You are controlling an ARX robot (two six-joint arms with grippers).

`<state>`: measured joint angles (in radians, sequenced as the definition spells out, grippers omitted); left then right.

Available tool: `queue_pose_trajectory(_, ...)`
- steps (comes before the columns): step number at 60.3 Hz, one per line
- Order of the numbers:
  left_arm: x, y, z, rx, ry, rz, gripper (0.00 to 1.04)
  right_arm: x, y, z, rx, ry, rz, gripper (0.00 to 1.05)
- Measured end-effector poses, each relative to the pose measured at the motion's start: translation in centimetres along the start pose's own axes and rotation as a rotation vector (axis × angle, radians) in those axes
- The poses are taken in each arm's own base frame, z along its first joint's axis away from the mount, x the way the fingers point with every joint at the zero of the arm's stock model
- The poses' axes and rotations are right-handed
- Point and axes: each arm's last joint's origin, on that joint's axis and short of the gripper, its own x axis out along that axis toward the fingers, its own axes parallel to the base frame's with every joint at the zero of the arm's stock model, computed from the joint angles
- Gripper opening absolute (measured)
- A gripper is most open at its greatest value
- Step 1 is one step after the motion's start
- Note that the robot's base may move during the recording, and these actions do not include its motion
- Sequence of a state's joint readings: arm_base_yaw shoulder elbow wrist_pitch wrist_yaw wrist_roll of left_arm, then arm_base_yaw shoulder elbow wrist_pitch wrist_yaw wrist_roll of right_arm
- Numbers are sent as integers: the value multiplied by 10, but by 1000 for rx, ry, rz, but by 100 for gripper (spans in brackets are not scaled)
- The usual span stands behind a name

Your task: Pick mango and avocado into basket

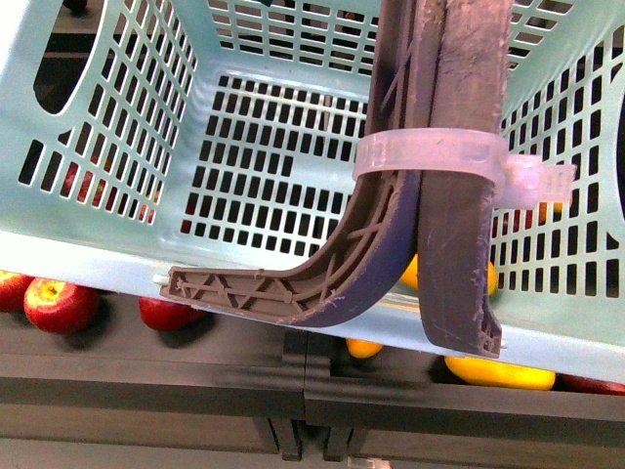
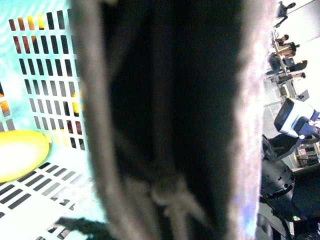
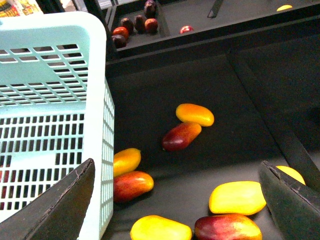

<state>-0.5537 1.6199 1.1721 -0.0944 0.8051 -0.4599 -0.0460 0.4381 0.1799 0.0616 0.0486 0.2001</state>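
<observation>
No lettering, label, brand or number can be read in any of the three views. In the right wrist view, a yellow and red printed patch [image 3: 15, 7] shows beyond the basket [image 3: 50, 35]. Its print is too small and blurred to make out. The left wrist view is too blurred up close for any marking to be legible.

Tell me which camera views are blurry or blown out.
Front view: sharp, evenly lit, the basket in focus. Left wrist view: a dark shape right at the lens is badly blurred, and the yellow fruit is overexposed. Right wrist view: clear, mangoes sharp.
</observation>
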Motion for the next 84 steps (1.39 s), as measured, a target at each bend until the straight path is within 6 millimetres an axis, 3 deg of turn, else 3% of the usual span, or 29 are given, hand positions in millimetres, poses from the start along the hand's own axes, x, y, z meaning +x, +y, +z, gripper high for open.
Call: queue_pose_trajectory(84,1,1,0,0,5,-4,11,0,0,0,-10,-2,-2,96)
